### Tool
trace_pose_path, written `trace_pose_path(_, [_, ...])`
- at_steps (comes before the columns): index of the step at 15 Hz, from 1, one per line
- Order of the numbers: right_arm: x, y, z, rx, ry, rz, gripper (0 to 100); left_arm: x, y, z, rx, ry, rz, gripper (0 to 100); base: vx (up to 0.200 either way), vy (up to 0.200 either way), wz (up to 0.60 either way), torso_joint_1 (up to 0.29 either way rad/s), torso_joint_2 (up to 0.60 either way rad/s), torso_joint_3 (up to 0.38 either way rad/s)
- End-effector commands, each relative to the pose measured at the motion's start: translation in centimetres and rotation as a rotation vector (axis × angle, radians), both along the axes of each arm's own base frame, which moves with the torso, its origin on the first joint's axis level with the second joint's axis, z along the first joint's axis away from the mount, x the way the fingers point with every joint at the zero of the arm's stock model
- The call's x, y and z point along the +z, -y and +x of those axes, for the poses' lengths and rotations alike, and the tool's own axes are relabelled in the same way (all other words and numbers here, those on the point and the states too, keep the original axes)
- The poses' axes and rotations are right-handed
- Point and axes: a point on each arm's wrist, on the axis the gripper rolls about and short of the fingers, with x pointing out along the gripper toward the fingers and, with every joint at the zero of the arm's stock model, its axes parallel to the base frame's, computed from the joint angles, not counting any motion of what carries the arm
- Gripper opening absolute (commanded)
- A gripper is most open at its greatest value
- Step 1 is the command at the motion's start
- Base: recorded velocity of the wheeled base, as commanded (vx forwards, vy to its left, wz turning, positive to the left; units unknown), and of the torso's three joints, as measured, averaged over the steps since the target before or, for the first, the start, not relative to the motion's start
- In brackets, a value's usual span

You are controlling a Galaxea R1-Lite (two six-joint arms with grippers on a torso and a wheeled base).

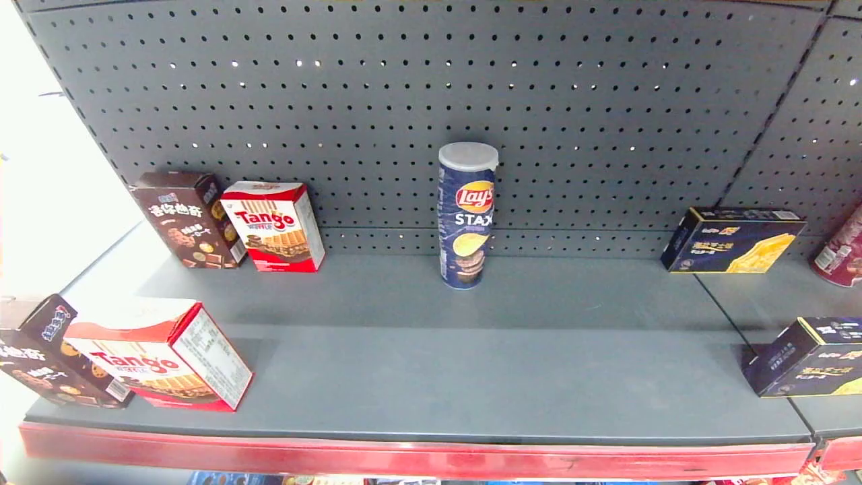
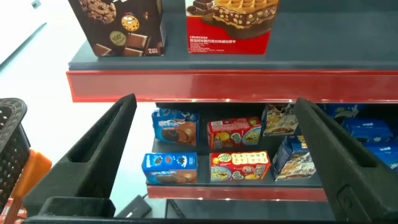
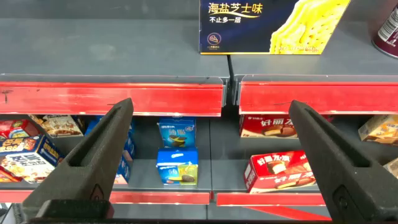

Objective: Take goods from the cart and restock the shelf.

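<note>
The left gripper (image 2: 216, 106) hangs in front of the shelf's red front lip (image 2: 236, 84), its two black fingers (image 2: 93, 152) spread wide with nothing between them. Past them, a lower tier carries blue cookie boxes (image 2: 171, 152) and red-and-yellow boxes (image 2: 239, 149). A black mesh basket (image 2: 11, 146) stands beside the unit.

On the grey shelf (image 1: 431, 377), seen from the head view, the goods run as follows. At the far left front, a front brown cookie box (image 1: 40, 357) stands touching a front red wafer box (image 1: 161, 364), both close to the lip. Behind them, against the pegboard wall (image 1: 431, 81), a rear brown cookie box (image 1: 187, 219) and a rear red wafer box (image 1: 275, 225) stand side by side. Near the middle, a blue chips can (image 1: 467, 215) stands upright by itself at the back, its clear lid on, well apart from the boxes on either side. Further right, a rear dark blue box (image 1: 731, 240) with a yellow picture stands near the wall. A front dark blue box (image 1: 805, 357) of the same kind sits nearer the lip. A maroon can (image 1: 842, 252) is partly cut off at the far right.

The right gripper (image 3: 211, 107) is level with the red lip below a dark blue box, with its fingers (image 3: 93, 155) likewise spread wide and nothing held. Beyond it the lower tier holds small blue packs (image 3: 177, 152) and red snack boxes (image 3: 280, 171).
</note>
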Motion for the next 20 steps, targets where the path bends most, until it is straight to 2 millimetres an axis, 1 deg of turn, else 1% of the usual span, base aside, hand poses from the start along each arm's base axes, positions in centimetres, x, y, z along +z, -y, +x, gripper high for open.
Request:
trace_pose_path(1, [0.0, 0.0, 0.01, 0.0, -0.001, 0.0, 100, -0.01, 0.0, 0.0, 0.001, 0.0, 0.0, 100, 0.0, 0.0, 0.0, 0.0, 0.0, 0.0])
trace_pose_path(2, [0.0, 0.0, 0.0, 0.0, 0.0, 0.0, 100, -0.01, 0.0, 0.0, 0.001, 0.0, 0.0, 100, 0.0, 0.0, 0.0, 0.0, 0.0, 0.0])
trace_pose_path(12, [0.0, 0.0, 0.01, -0.002, -0.001, -0.008, 100, -0.01, 0.0, 0.0, -0.001, 0.0, 0.0, 100, 0.0, 0.0, 0.6, 0.003, 0.0, 0.002])
trace_pose_path(20, [0.0, 0.01, 0.0, -0.003, 0.0, -0.006, 100, 0.02, 0.01, -0.01, -0.008, 0.0, 0.004, 100, 0.0, 0.0, 0.0, 0.0, 0.0, 0.0])
